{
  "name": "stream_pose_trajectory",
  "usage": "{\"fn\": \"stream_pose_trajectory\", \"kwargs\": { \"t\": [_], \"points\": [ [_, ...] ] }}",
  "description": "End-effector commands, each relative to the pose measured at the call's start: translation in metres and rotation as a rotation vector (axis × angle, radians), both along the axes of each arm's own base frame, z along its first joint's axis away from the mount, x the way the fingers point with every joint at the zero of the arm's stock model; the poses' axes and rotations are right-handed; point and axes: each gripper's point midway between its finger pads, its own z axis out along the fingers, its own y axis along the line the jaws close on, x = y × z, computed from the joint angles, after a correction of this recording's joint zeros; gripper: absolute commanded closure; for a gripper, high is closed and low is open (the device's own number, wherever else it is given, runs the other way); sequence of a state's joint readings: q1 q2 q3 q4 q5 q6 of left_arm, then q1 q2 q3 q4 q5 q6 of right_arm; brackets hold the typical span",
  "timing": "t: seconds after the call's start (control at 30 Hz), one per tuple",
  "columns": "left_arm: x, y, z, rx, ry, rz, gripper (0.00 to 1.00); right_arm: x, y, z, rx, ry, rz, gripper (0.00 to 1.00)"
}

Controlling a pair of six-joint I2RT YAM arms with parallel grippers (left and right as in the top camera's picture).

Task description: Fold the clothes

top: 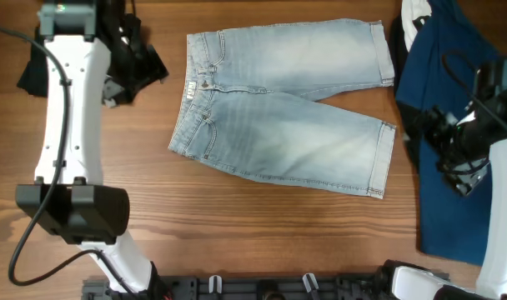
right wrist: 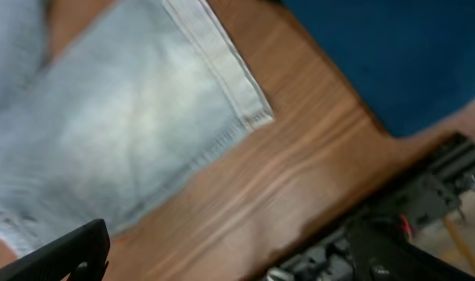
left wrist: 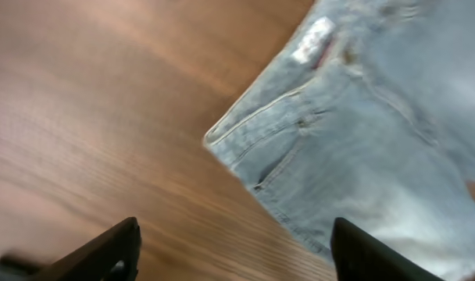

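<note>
Overhead: jeans (top: 278,100) flat on table (top: 278,237), legs toward my right. My left claw (left wrist: 236,234) and right claw (right wrist: 230,238) both released, empty. Should pinch waistband (left wrist: 245,109) and hem (right wrist: 222,62) corners together, lift evenly, fold.

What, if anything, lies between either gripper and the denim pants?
Nothing visible. Only bare table separates the open left gripper from the waistband corner of the denim pants, and the open right gripper from a leg hem.
</note>
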State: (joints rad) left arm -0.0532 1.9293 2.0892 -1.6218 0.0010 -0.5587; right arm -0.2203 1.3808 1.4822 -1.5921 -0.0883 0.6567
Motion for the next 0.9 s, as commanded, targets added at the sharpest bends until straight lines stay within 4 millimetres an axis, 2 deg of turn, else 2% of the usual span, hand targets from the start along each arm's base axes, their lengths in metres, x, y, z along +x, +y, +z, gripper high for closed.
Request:
{"fn": "stream_pose_trajectory", "kwargs": {
  "t": [0.0, 0.03, 0.07, 0.13, 0.3, 0.43, 0.63, 0.8, 0.83, 0.87],
  "points": [
    [-0.021, 0.004, -0.035, 0.099, 0.099, 0.24, 0.26, -0.014, 0.003, -0.023, 0.012, 0.086, 0.001, 0.0],
    [-0.024, 0.002, -0.047, 0.105, 0.119, 0.243, 0.26, -0.017, 0.004, -0.029, 0.015, 0.098, 0.009, 0.0],
    [-0.026, -0.002, -0.068, 0.111, 0.14, 0.231, 0.26, -0.021, 0.005, -0.039, 0.019, 0.113, 0.009, 0.0],
    [-0.027, -0.005, -0.091, 0.113, 0.148, 0.228, 0.28, -0.023, 0.008, -0.048, 0.032, 0.119, 0.016, 0.0],
    [-0.019, -0.007, -0.129, 0.105, 0.11, 0.217, 0.37, -0.027, 0.025, -0.069, 0.096, 0.122, 0.112, 0.0],
    [-0.023, -0.016, -0.164, 0.047, 0.106, 0.213, 0.37, -0.031, 0.037, -0.085, 0.105, 0.146, 0.133, 0.0],
    [-0.018, -0.032, -0.194, -0.042, 0.055, 0.162, 0.36, -0.027, 0.041, -0.087, 0.099, 0.128, 0.154, 0.0],
    [-0.033, -0.05, -0.214, -0.038, 0.064, 0.091, 0.34, -0.025, 0.041, -0.087, 0.098, 0.124, 0.152, 0.0],
    [-0.035, -0.052, -0.218, -0.039, 0.062, 0.084, 0.36, -0.025, 0.041, -0.087, 0.098, 0.125, 0.138, 0.0],
    [-0.038, -0.054, -0.224, -0.04, 0.061, 0.076, 0.42, -0.025, 0.041, -0.087, 0.098, 0.124, 0.135, 0.0]
  ]
}}
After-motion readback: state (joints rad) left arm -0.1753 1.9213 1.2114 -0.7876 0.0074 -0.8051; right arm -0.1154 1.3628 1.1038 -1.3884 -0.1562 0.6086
